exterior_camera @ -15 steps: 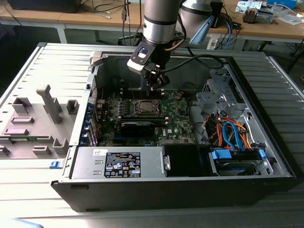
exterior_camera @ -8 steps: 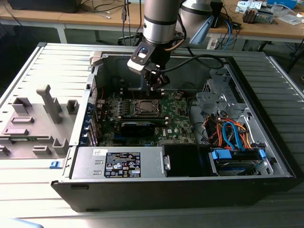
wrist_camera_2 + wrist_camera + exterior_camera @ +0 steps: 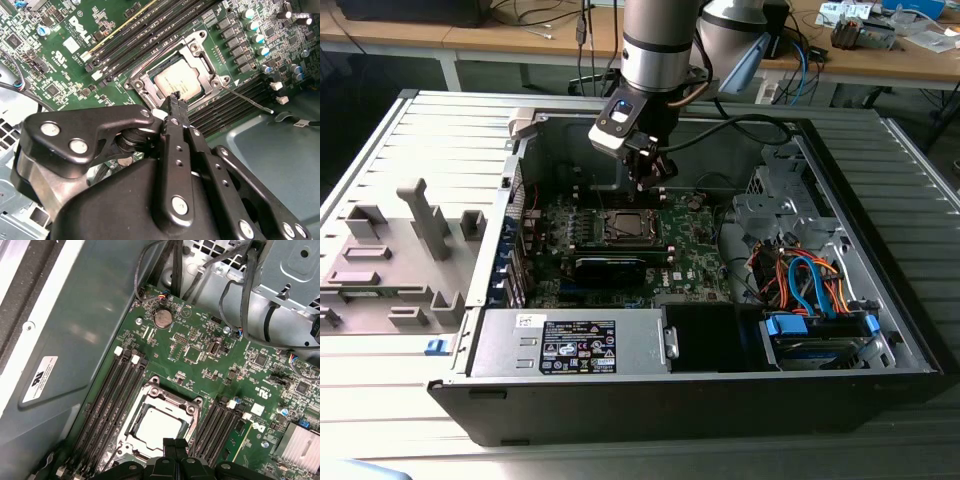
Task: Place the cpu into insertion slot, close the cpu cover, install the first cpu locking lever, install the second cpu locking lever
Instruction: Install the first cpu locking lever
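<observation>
Second wrist view: cpu [image 3: 179, 82] sits in the insertion slot [image 3: 216, 82], cpu cover [image 3: 192, 50] looks down over it. Gripper [image 3: 176, 97] fingers are pinched together, empty, right above. 1 locking lever [image 3: 250, 101] sticks out; thin, stiff, springy I'd guess, so push near its free end.

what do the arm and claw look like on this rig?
Silver-grey tube arm with a black band and pale blue joint cap. Wrist box glows blue; a black cable loops off it. Claw is matte black linkage plates with silver bolts.
</observation>
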You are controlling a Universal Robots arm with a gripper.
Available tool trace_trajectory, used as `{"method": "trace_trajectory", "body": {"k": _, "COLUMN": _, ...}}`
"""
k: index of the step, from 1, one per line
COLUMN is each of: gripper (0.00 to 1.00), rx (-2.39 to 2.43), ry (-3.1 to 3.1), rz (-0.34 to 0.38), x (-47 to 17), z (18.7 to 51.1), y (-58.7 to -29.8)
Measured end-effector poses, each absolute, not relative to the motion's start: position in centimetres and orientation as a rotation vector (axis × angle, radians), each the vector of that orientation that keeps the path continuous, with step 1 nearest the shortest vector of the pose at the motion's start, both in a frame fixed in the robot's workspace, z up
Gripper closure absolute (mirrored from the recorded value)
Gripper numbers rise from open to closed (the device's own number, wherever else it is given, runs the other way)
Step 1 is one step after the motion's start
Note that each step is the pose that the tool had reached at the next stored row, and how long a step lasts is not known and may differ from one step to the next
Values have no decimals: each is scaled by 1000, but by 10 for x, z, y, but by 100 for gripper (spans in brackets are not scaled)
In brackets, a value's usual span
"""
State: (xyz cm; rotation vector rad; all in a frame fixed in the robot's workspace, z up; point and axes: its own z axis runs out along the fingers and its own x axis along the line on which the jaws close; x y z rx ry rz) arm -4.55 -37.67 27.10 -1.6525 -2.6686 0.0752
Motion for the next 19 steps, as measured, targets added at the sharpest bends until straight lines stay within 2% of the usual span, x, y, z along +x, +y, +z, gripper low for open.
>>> {"method": "trace_trajectory", "body": {"k": 19, "gripper": 89, "rx": -1620, "ry": -2689, "rz": 75, "x": -46, "z": 271, "y": -377}}
